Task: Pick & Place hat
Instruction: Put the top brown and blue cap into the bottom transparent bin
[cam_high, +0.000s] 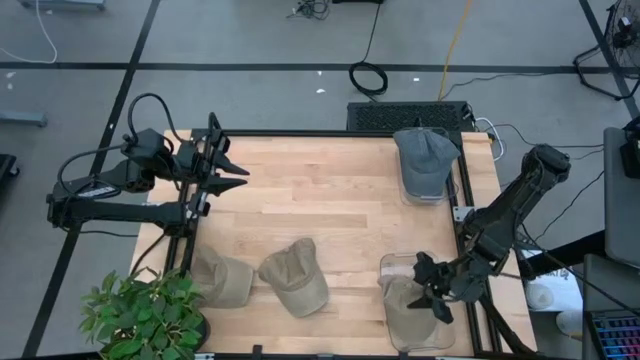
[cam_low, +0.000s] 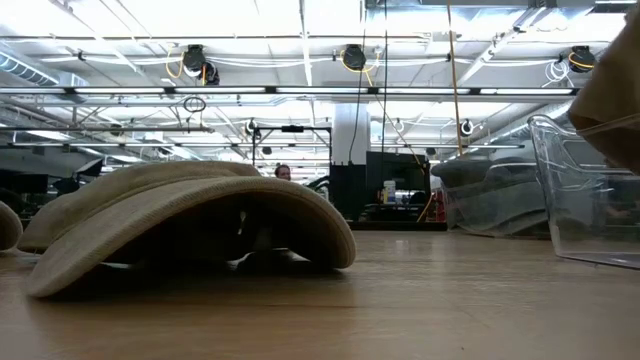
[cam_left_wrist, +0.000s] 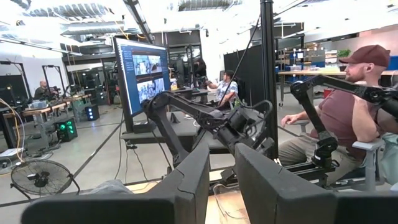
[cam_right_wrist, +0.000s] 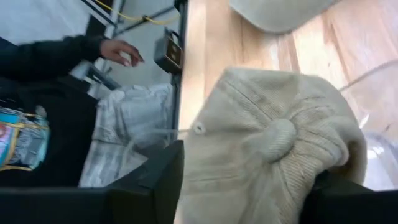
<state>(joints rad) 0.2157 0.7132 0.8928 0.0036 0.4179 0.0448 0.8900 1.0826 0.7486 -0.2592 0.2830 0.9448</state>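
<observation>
While the tabletop (cam_high: 340, 195) still carries loose hats, the job reads as partly done. By the high view, a grey hat (cam_high: 425, 158) sits in a clear bin (cam_high: 452, 190) at the far right corner, so that one looks placed. A second clear bin (cam_high: 385, 265) stands at the near right corner, and a tan hat (cam_high: 403, 312) is still up over it, directly under the right hand (cam_high: 432, 292). The right wrist view shows this tan hat (cam_right_wrist: 267, 155), its crown button up, lying between the two dark fingers (cam_right_wrist: 152, 180), which stand apart on either side of the fabric and do not pinch it; my reading is that the hat is being let go, or has just been let go, into the bin. It is not yet settled on the bin floor. Two more tan hats remain out on the wood: one near the middle of the near edge (cam_high: 297, 275), which fills the low view as a broad arch (cam_low: 190, 225), and one just to its left near the plant (cam_high: 225, 280). A potted plant (cam_high: 140, 315) sits at the near left corner, clear of the work. The left hand (cam_high: 222, 160) hangs at the far left edge of the tabletop, away from all hats; its fingers (cam_left_wrist: 193, 180) show a narrow gap with nothing in it. Judgement: two hats binned or nearly so, two left to fetch; the right arm must lift clear of the bin before the next pick.
</observation>
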